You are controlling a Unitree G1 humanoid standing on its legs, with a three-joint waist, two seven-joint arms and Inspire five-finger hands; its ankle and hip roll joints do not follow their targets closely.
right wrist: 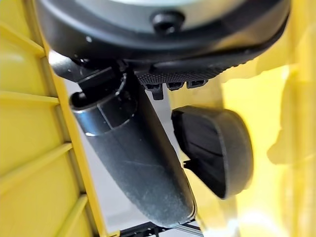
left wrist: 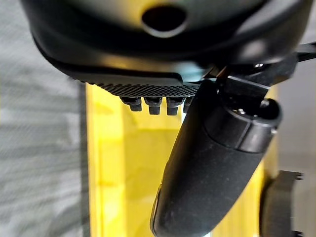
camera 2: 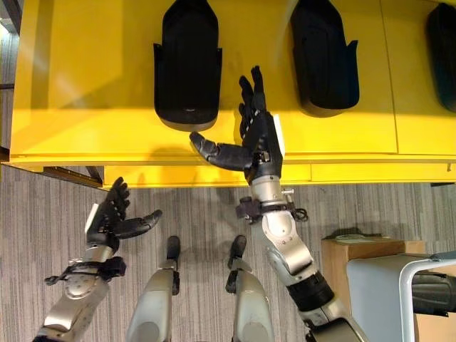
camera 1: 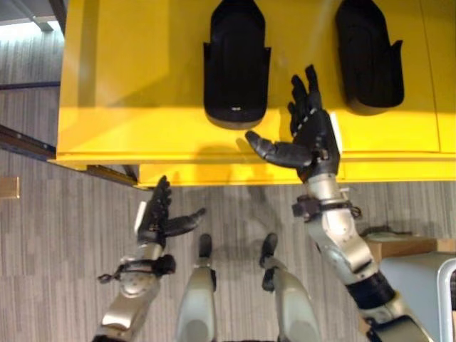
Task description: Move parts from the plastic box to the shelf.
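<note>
- Yellow shelf [camera 1: 142,107] across the upper part of both eye views, surface flat and bright, front edge above the grey striped floor [camera 1: 57,242].
- 2 black parts lying on it in the left eye view: first part [camera 1: 236,64] near the middle, second part [camera 1: 368,57] further to the robot's right; both long, rounded at the near end, hollowed like shallow scoops, set side by side and well apart; edge of a 3rd dark part [camera 2: 443,50] at the far right of the right eye view.
- Right hand [camera 1: 313,135] raised over the shelf's front edge, fingers straight and spread, thumb stretched out toward the left; empty; placed between the 2 parts, just beside the first part's near right corner, not touching it; same part visible past the thumb in the right wrist view [right wrist: 212,148], clear of the hand.
- Left hand [camera 1: 158,217] lower, over the floor in front of the shelf edge, fingers relaxed and extended, thumb out; holding nothing; well apart from both parts.
- Brown box [camera 2: 360,263] and a grey-white piece of furniture [camera 2: 399,285] on the floor at the robot's right.
</note>
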